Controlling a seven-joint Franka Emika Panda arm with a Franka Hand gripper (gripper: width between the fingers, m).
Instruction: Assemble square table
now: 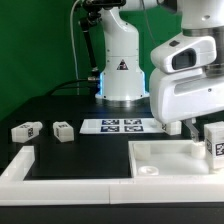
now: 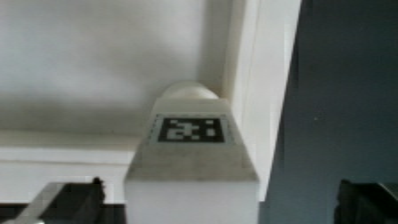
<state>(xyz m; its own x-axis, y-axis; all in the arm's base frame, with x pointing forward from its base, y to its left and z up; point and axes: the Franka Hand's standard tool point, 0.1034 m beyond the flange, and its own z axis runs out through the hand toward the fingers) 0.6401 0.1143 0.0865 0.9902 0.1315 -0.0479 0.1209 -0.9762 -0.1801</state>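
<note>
The white square tabletop (image 1: pixel 175 158) lies at the exterior view's lower right. One white tagged leg (image 1: pixel 213 141) stands on end at its right part. In the wrist view a leg (image 2: pixel 191 140) with its tag facing the camera sits between my two dark fingers (image 2: pixel 68 203), over the tabletop (image 2: pixel 80 80). There is a gap on each side of it. My gripper (image 1: pixel 188 129) (image 2: pixel 214 205) is open, low over the tabletop. Two more legs (image 1: pixel 25 130) (image 1: pixel 63 130) lie on the black table at the left.
The marker board (image 1: pixel 112 125) lies in front of the robot base (image 1: pixel 122 80). White border rails (image 1: pixel 60 182) run along the front and left. A green backdrop stands behind.
</note>
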